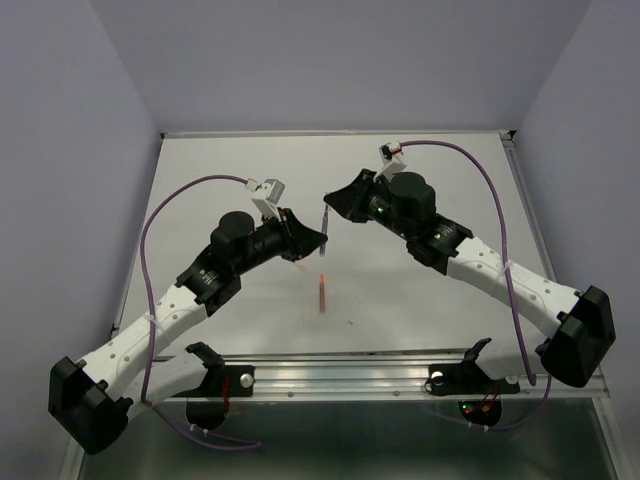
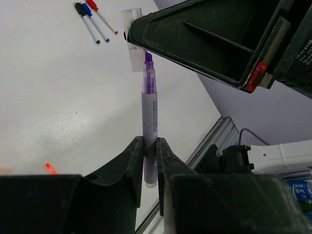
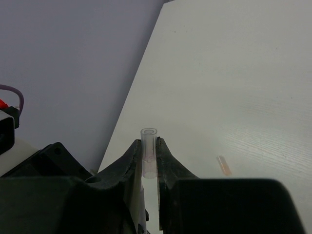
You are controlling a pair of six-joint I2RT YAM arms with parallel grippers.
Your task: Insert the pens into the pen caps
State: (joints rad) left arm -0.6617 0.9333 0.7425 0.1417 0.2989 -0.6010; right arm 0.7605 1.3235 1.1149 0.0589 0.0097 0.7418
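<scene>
Left gripper (image 2: 150, 146) pinches purple pen (image 2: 150, 107); tip at right gripper's (image 3: 150, 145) clear cap (image 2: 131, 29).

Purple-tipped pen (image 2: 150, 122), seemingly clear cap (image 3: 149, 146)

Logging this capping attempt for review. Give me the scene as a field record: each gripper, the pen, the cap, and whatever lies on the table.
left gripper: shut on the purple-tipped pen, gripping near its tail end
right gripper: shut on the clear cap, open end outward
pen to cap: tip close beside the cap, not seen inside it
table: orange pen between the arms; three capped pens in black, blue and red, side by side; small pale orange cap lying loose
</scene>
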